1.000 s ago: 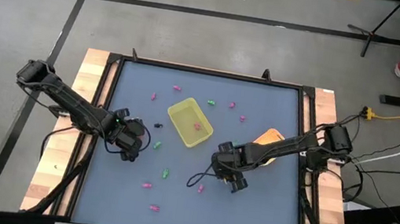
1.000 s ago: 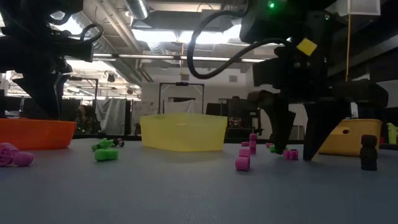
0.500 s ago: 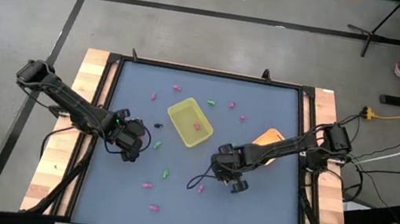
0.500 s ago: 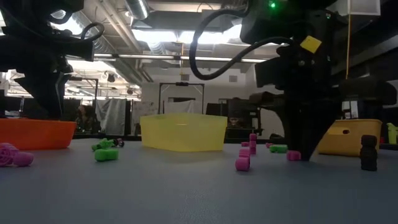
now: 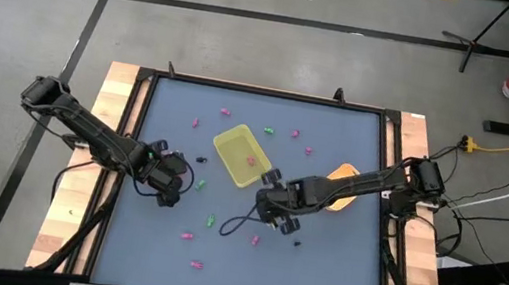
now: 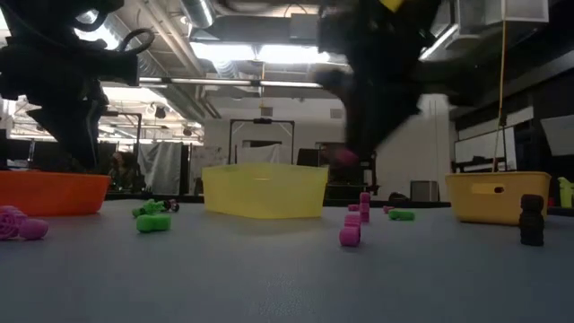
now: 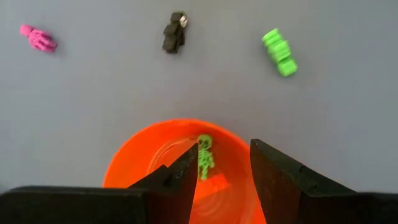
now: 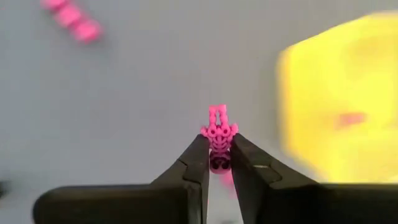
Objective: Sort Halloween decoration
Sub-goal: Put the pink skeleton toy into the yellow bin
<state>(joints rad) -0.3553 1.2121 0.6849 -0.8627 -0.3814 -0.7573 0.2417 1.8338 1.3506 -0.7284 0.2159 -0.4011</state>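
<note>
— What do your right fingers (image 8: 214,163) hold?

— A pink skeleton trinket (image 8: 218,134), pinched upright above the counter (image 5: 317,263), just beside the yellow tray (image 5: 241,155).

— And the left?

— My left fingers (image 7: 219,168) hang parted over the orange bowl (image 7: 127,168); only the wrist view shows the green skeleton (image 7: 204,157) lying inside. Other trinkets lie scattered.

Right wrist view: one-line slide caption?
Right hand pinches a pink skeleton trinket above the table, yellow tray just ahead.

Grey concrete floor (image 5: 255,1), exposed ceiling ducts (image 6: 206,27), strip lights (image 6: 260,52)
</note>
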